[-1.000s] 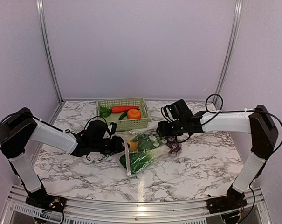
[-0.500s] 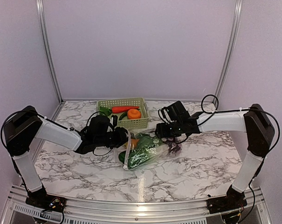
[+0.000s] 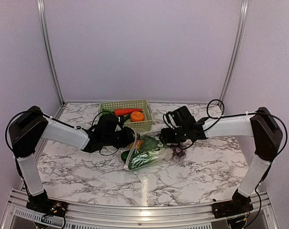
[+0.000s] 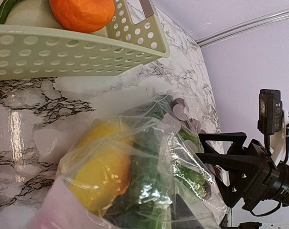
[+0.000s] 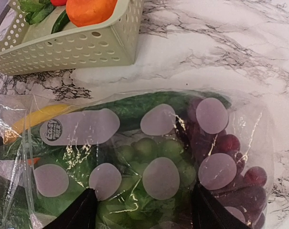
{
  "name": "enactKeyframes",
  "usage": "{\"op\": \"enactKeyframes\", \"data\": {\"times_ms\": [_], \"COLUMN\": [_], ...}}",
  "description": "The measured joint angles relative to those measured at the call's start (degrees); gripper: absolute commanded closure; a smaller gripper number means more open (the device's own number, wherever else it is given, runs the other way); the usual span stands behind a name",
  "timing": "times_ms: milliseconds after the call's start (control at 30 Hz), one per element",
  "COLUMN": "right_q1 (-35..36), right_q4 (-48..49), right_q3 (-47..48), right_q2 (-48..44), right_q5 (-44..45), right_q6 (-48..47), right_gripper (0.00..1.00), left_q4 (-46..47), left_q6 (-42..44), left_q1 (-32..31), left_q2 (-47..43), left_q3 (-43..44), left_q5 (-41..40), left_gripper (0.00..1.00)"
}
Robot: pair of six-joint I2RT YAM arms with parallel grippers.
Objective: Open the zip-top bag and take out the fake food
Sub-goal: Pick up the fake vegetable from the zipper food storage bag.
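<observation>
The zip-top bag (image 3: 143, 155), clear and crinkly, lies in front of the basket with fake food inside. In it I see a yellow piece (image 4: 99, 179), dark green leafy pieces (image 4: 149, 191), green grapes (image 5: 154, 150) and purple grapes (image 5: 230, 143). My left gripper (image 3: 130, 140) is at the bag's zip end. In the left wrist view plastic covers its jaws, so their state is hidden. My right gripper (image 3: 164, 138) comes down over the other end. Its fingers (image 5: 82, 210) stand wide on both sides of the bulge with the green grapes and press the plastic.
The pale green lattice basket (image 3: 134, 126) stands just behind the bag, close to both grippers. It holds an orange piece (image 3: 137, 116), a red one (image 3: 125, 111) and green pieces. The marble table (image 3: 206, 167) is walled at the back and sides.
The left gripper has moved toward the right one and the bag has bunched up shorter. Its zip end has shifted up toward the basket with the left gripper.
</observation>
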Motion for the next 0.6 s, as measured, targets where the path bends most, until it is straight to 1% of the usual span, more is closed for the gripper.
{"op": "enactKeyframes", "data": {"times_ms": [167, 300, 433, 533, 600], "right_q1": [0.0, 0.0, 0.0, 0.0, 0.0], "right_q4": [0.1, 0.1, 0.1, 0.1, 0.1], "right_q3": [0.0, 0.0, 0.0, 0.0, 0.0], "right_q2": [0.0, 0.0, 0.0, 0.0, 0.0], "right_q5": [0.0, -0.2, -0.2, -0.2, -0.1], "right_q6": [0.0, 0.1, 0.0, 0.0, 0.0], "right_gripper": [0.35, 0.35, 0.35, 0.35, 0.35], "left_q4": [-0.3, -0.5, -0.3, 0.2, 0.6], "left_q6": [0.5, 0.5, 0.7, 0.7, 0.7], "left_q1": [0.0, 0.0, 0.0, 0.0, 0.0], "left_q2": [1.2, 2.3, 3.1, 4.1, 4.5], "left_q3": [0.6, 1.2, 2.1, 2.5, 2.5], "left_q5": [0.0, 0.1, 0.2, 0.7, 0.8], "left_gripper": [0.67, 0.69, 0.77, 0.84, 0.91]}}
